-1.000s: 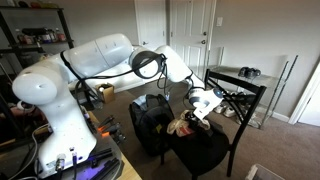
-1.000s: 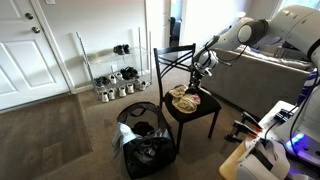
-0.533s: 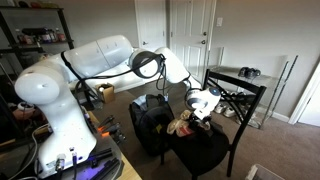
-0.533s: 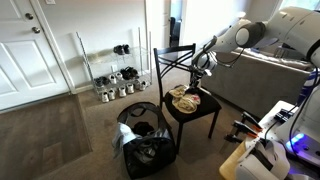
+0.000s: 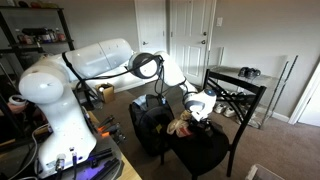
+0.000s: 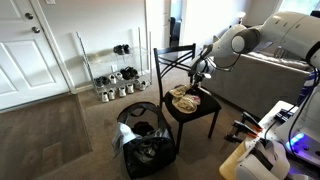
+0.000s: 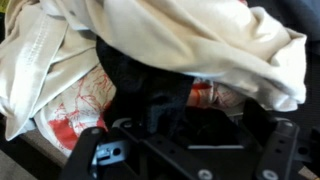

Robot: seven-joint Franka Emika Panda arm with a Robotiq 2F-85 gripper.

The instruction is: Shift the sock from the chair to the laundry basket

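The black slat-back chair holds a pile of clothes on its seat. In the wrist view the pile is a cream cloth, a white cloth with red print and a dark piece of fabric between them. I cannot tell which is the sock. My gripper hangs just above the pile, fingers spread apart and empty. The black soft laundry basket stands on the floor beside the chair.
A wire shoe rack with shoes stands by the wall near white doors. A sofa lies behind the chair. A cluttered desk edge is near the robot base.
The gripper has come down a little closer to the clothes pile on the chair seat. The pile and basket have not moved.
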